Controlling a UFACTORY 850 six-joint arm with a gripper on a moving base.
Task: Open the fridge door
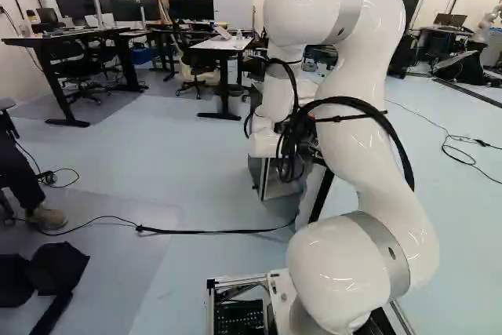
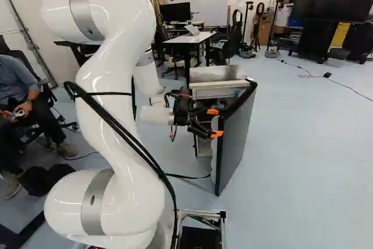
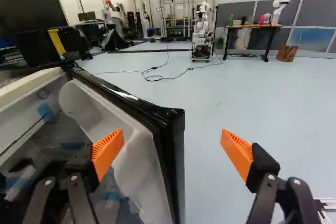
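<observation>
Wrist view: gripper (image 3: 172, 136) open, fingers astride door edge (image 3: 172, 171), no grip
Fridge door (image 2: 238, 138): ajar, stands out from fridge (image 2: 217, 74) in right base view
Door swing: part done, widening it looks like the step in hand
Inner pad (image 3: 108, 152): next, likely press liner (image 3: 140, 158) outward along hinge arc; contact unclear, could slip

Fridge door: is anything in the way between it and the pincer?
Nothing visible stands in the way. The fridge door is already partly open, and its black edge shows between the spread fingers of the pincer.
</observation>
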